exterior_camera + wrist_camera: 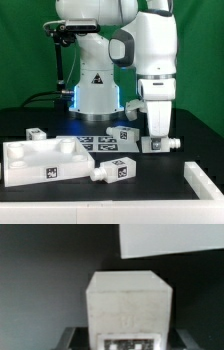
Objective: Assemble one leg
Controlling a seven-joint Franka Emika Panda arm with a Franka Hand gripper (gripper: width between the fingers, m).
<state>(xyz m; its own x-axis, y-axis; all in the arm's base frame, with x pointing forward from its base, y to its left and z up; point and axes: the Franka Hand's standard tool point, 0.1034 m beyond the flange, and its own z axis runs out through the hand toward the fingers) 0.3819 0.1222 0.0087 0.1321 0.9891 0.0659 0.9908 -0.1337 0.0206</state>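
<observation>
Leg (170, 146): on the table at three o'clock of the marker board (100, 143), exterior view, pinched in the narrowed gripper (158, 141); step, pickup; next, likely open the gripper, leave the leg on the table.

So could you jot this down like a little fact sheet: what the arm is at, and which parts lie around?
Arm: gripper lowered over a leg, at the exterior view's right
Grip: shut on the leg
Spare legs: front leg lying on its side; rear leg; middle leg
Tabletop: exterior view's left, no leg fitted
Marker board: flat before the robot's base
</observation>
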